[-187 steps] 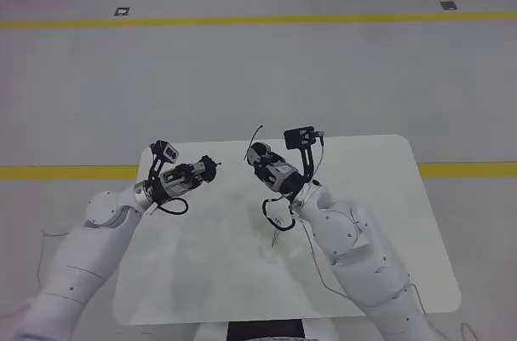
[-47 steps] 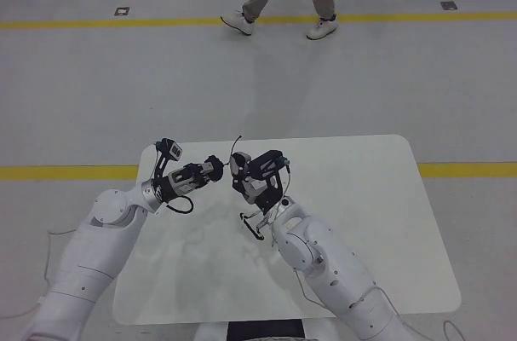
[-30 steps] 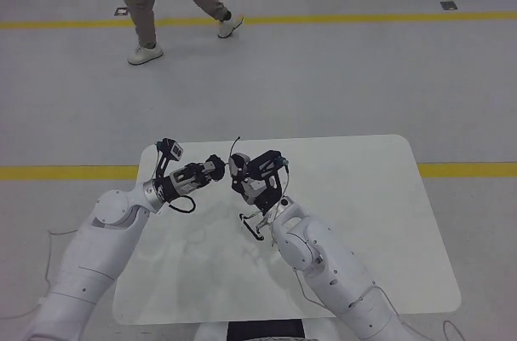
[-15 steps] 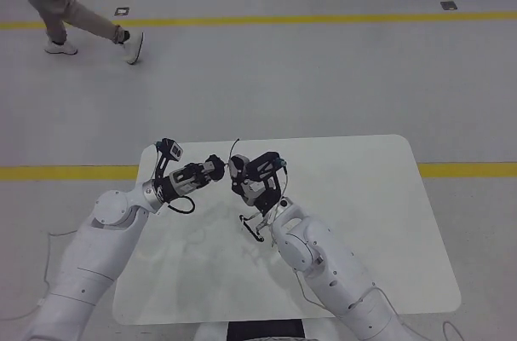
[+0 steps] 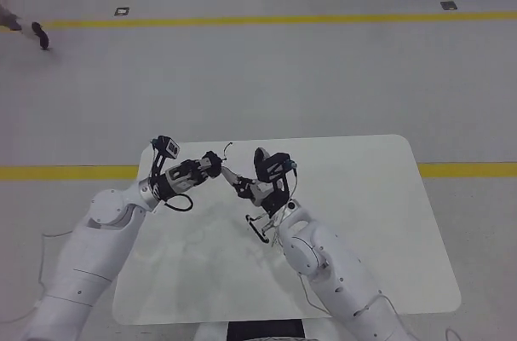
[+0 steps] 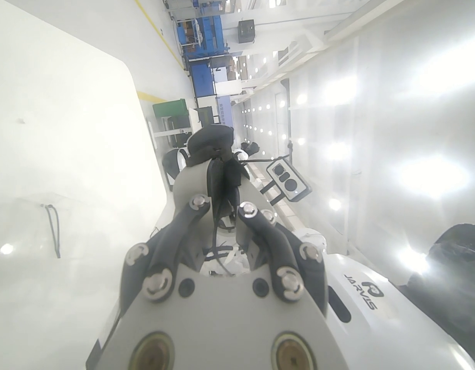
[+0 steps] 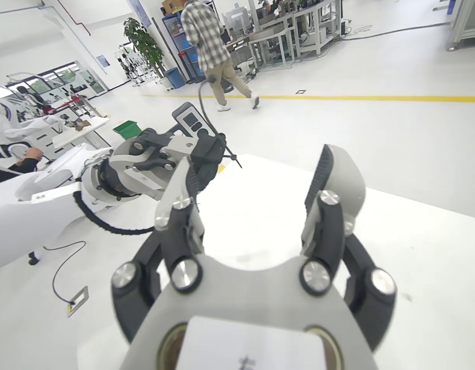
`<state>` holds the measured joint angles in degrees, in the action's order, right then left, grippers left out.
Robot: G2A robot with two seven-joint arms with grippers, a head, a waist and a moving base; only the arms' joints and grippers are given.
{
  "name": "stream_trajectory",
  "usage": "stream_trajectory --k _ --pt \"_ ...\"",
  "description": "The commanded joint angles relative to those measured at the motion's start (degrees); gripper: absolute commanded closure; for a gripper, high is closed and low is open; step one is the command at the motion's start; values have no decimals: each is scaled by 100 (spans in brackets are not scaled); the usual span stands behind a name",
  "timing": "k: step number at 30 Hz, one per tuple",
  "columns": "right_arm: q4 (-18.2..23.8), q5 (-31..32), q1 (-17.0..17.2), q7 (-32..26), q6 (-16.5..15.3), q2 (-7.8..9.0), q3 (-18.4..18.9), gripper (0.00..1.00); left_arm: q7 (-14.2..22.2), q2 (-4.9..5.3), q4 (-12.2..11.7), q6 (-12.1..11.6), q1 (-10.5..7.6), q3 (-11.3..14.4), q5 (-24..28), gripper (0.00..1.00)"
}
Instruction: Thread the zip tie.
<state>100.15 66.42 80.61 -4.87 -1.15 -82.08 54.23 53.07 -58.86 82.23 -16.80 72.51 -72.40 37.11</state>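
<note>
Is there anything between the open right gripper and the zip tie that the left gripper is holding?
Nothing visible stands in the way. The right gripper, jaws open, faces the zip tie clamped in the left gripper, and between them there is just open air above the table.

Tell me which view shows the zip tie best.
Right wrist view: the zip tie is a clear black strap clamped in the left gripper. The top view gives a faint curl; in the left wrist view the fingers hide most of it.
</note>
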Motion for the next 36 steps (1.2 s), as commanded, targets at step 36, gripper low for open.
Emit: stream_trajectory --k 36 --pt "-657 2186 103 1794 565 28 -205 0 239 -43 153 1610 396 -224 2295 100"
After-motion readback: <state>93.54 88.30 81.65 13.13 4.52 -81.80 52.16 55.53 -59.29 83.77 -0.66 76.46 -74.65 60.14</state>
